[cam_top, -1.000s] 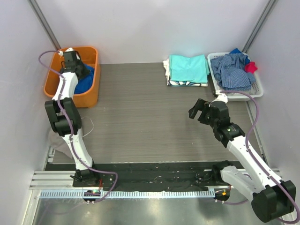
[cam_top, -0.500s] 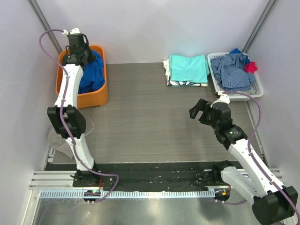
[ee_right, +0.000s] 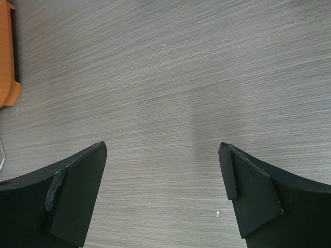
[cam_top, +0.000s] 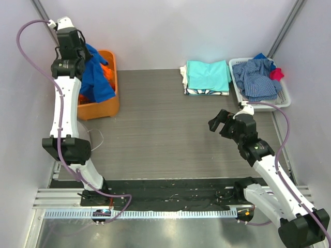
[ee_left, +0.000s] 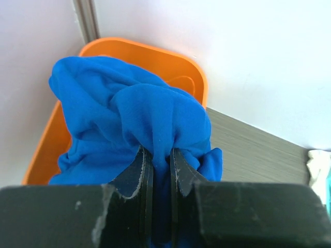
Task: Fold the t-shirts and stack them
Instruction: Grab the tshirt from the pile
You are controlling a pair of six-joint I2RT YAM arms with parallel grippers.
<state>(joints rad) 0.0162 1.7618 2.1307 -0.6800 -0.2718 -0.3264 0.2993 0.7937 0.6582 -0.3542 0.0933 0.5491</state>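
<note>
Royal blue cotton t-shirt is pinched in the nearly shut left claw, hanging below it, the orange plastic tub underneath. The right claw gapes wide, empty, above the grey table.

Table top: dark grey wood-grain, under the right pincer and spreading out to its left.
Back wall: plain pale panel, close behind the left pincer.
Corner posts: grey metal, slanted, one just beside the left pincer.
Near rail: silver ribbed strip, well back from both pincers, bordered by a black mat.
Light: soft, even, with a faint sheen beneath the right pincer.
</note>
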